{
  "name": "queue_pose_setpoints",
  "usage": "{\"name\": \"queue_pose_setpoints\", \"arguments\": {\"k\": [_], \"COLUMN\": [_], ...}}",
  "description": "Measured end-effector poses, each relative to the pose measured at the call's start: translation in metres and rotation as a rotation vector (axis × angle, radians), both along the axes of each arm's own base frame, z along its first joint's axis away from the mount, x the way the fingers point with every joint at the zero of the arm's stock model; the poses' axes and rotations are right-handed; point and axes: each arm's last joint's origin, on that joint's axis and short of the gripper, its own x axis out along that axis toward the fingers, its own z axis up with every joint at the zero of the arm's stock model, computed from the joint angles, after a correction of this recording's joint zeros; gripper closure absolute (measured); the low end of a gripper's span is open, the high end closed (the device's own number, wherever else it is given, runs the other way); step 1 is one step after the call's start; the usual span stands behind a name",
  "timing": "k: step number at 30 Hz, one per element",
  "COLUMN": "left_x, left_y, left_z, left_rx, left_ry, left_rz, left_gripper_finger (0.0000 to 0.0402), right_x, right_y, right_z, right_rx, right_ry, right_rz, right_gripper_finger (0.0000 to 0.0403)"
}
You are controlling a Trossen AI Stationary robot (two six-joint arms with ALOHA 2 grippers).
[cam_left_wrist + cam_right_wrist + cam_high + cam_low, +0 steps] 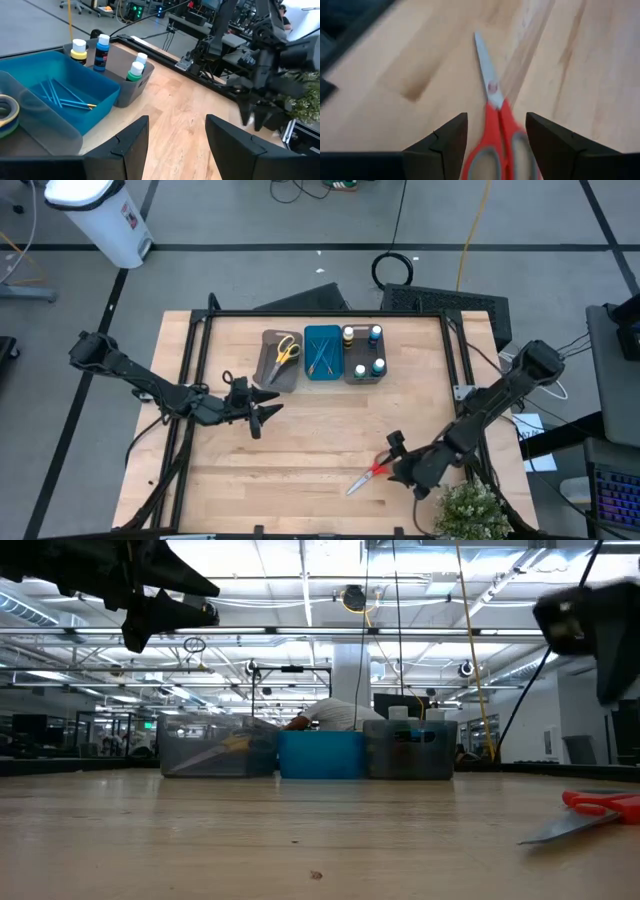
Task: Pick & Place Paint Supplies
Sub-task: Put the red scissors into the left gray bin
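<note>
High view, from the frame's left: the left claw [268,413] hangs over the wooden desk [320,450] left of centre, its fingers parted and holding nothing. Above centre stand three trays side by side. The grey tray [266,370] holds the yellow-handled scissors [287,350]; the blue tray [322,352] holds thin blue brush-like sticks [320,356]; the second grey tray [363,377] holds four small paint bottles [361,352]. In the left wrist view these bottles [135,71] show white tops and yellow, blue and green bodies, and the sticks [60,96] lie loose on the blue tray's floor. Toward the lower right of the high view, the red-handled scissors [366,476] lie flat on the desk, blades pointing to the lower left. The right claw [397,465] sits at their handle end; the right wrist view shows its fingers [445,145] spread either side of the red handles [495,145] without closing on them.
</note>
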Motion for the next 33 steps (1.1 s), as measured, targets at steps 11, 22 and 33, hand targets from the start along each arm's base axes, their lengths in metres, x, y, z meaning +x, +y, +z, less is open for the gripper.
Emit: {"name": "queue_pose_setpoints", "arguments": {"k": [11, 22, 33], "left_x": [0.0, 0.0, 0.0], "left_y": [0.0, 0.001, 0.001], "left_z": [0.0, -0.001, 0.0], "left_rx": [-0.007, 0.002, -0.023], "left_ry": [0.001, 0.004, -0.004], "left_rz": [0.011, 0.015, 0.021], "left_gripper_finger": [0.0197, 0.0197, 0.0197], "right_x": [0.01, 0.015, 0.015], "right_y": [-0.015, -0.03, -0.044], "right_z": [-0.036, -0.041, -0.049], "right_rx": [-0.107, -0.069, -0.071], "right_ry": [0.192, 0.321, 0.346], "right_rz": [-0.092, -0.099, -0.13], "right_gripper_finger": [0.0232, 0.0267, 0.0354]}}
